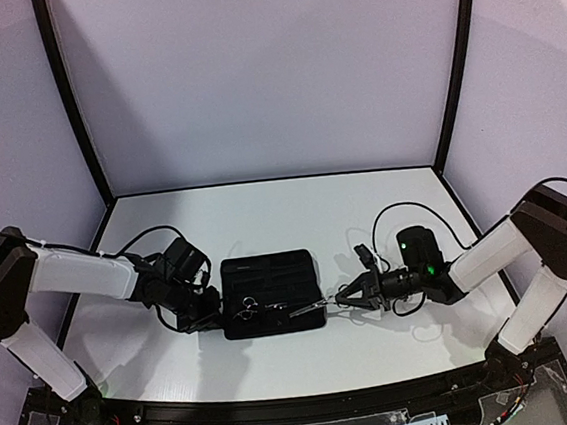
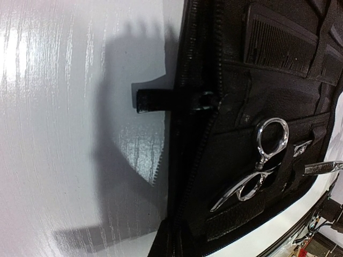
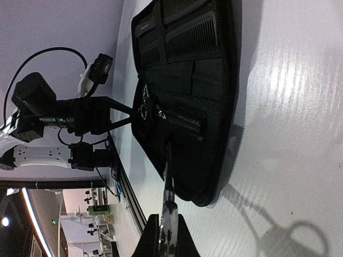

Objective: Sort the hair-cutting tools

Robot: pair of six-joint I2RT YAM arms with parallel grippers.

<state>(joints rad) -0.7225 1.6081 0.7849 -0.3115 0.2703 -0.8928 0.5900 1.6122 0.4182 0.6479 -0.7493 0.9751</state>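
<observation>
**Operator:** How far along was the sort?

**Technician:** The case point(image 1: 269, 269) lay open on the tabletop point(image 1: 263, 209), close to the near edge and midway between the left and right edges. One comb point(image 2: 278, 45) sat in a pocket. The first scissors point(image 2: 262, 162) lay inside the case with the handles and the shiny pivot part showing. The second scissors point(image 3: 168, 182) were not yet stowed. The right gripper point(image 1: 344, 295) had its fingers closed on their handle end, and the blades reached over the case's right rim. The other comb could not be made out. By judgement, the work was past half, with that pair left to seat.

**Operator:** And the left gripper, and clearance?

**Technician:** The left gripper point(image 1: 210, 308) stood at the case's left rim with its fingers closed. Whether they pinched the rim could not be told. Bare tabletop lay toward the far edge and both far corners. Room was tight between the case and the near edge.
</observation>
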